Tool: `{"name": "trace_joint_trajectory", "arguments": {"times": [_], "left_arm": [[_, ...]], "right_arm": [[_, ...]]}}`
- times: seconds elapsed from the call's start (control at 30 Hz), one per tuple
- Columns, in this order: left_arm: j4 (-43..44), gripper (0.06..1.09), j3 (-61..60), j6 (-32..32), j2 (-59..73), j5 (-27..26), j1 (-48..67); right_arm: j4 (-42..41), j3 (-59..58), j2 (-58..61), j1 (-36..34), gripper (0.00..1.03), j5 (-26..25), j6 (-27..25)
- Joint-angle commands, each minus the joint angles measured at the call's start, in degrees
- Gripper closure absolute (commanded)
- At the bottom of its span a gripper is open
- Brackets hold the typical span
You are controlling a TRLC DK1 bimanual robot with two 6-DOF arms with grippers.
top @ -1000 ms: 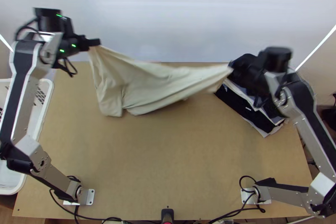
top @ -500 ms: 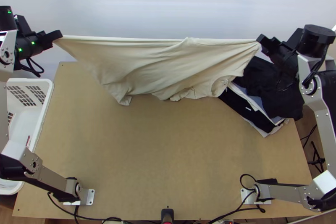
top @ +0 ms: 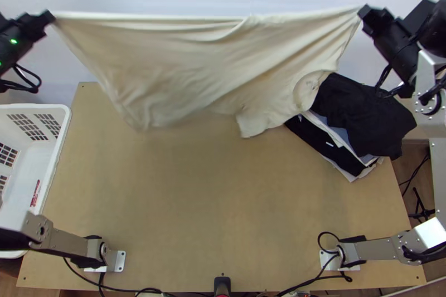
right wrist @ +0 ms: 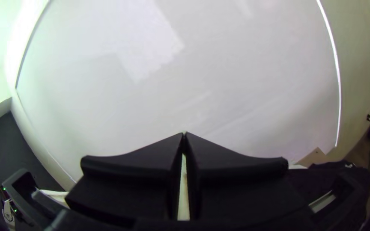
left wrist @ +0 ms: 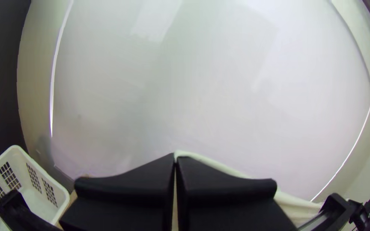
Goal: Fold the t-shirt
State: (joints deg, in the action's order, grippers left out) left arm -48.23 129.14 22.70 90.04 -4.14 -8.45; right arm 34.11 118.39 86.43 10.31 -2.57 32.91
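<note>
The cream t-shirt (top: 206, 57) hangs stretched between both grippers over the table's far part, its top edge nearly straight and its lower part drooping unevenly. At the upper left my left gripper (top: 49, 18) is shut on one end of that edge. My right gripper (top: 365, 13), at the upper right, is shut on the other end. In the left wrist view, the left gripper (left wrist: 175, 157) has its fingers together with cloth (left wrist: 223, 167) trailing off from the tips. The right wrist view has the right gripper (right wrist: 184, 135) closed, a pale strip of cloth between its fingers.
A white basket (top: 62, 130) stands at the table's left edge. On the right a pile of folded dark and light clothes (top: 362, 118) lies beside and partly behind the hanging shirt. Wooden tabletop (top: 212, 208) extends in front of the shirt.
Both grippers have moved apart and then farther up the picture, holding the t-shirt. The slack cloth has become stretched along its top edge, and its lower left part has swung.
</note>
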Motion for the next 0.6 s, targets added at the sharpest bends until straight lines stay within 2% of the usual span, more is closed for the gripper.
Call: {"name": "trace_joint_trajectory", "arguments": {"times": [0.0,0.27,0.4,0.57], "left_arm": [[7.62,1.05,-0.03,4.2,-2.85,-0.96,1.24],[10.96,1.05,-0.03,4.81,-2.5,-0.96,1.5],[10.96,1.05,-0.21,6.04,-5.93,-0.96,1.33],[14.3,1.05,-1.17,9.47,-13.93,-0.96,-0.87]], "right_arm": [[-4.84,5.98,1.02,6.22,1.0,0.63,-2.23],[-7.48,7.65,0.75,9.03,1.0,2.22,-3.46],[-7.21,6.07,-5.22,9.47,1.0,4.41,-2.41],[-6.86,3.6,-15.15,9.65,1.0,4.59,-2.23]]}}
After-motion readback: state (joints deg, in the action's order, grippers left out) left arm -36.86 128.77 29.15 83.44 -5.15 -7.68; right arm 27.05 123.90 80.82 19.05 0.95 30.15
